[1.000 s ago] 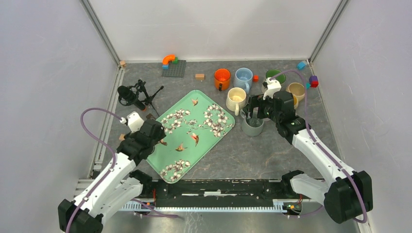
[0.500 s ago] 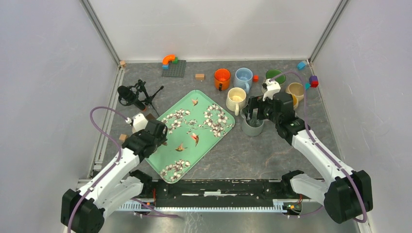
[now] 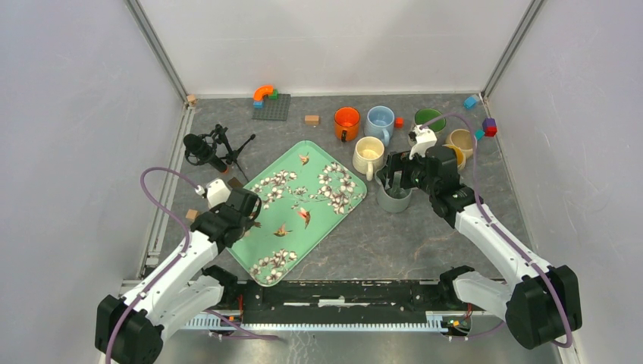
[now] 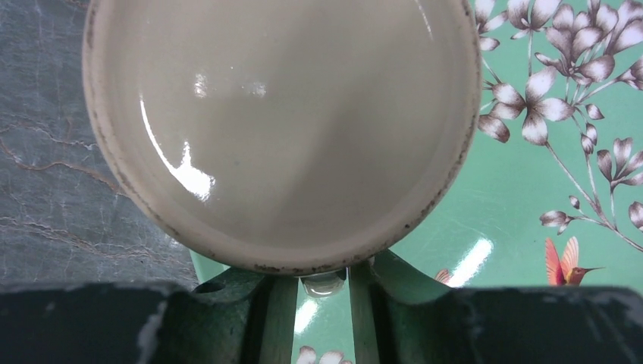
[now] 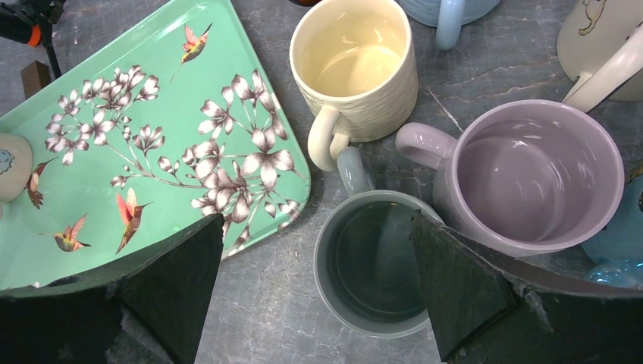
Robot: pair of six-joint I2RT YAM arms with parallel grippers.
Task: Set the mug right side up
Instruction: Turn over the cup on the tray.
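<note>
Just squeezed the left gripper [image 4: 324,277] in. Wide open a moment ago, now pinched on a small bit at the near edge of the mug [image 4: 280,129], most likely the handle. Slid a little closer to the tray [image 4: 531,189] before that too.

Looking straight at the mug's flat bottom here, with its rough ring, so still upside down. Sitting on the green tray near its left edge, right by the grey table [image 4: 68,189]. Hidden under the left gripper in the view from above.

Means the grab is about done. Next, by the look of it: open the left gripper again and let go. Could slip, being shiny and held by only a small bit. Best to go slow.

Over on the other side, right gripper [image 5: 315,220] spread wide and holding nothing. Hanging above a grey cup [image 5: 371,265], next to a purple cup [image 5: 531,174] and a cream cup [image 5: 356,61]. Hardly moved at all.
</note>
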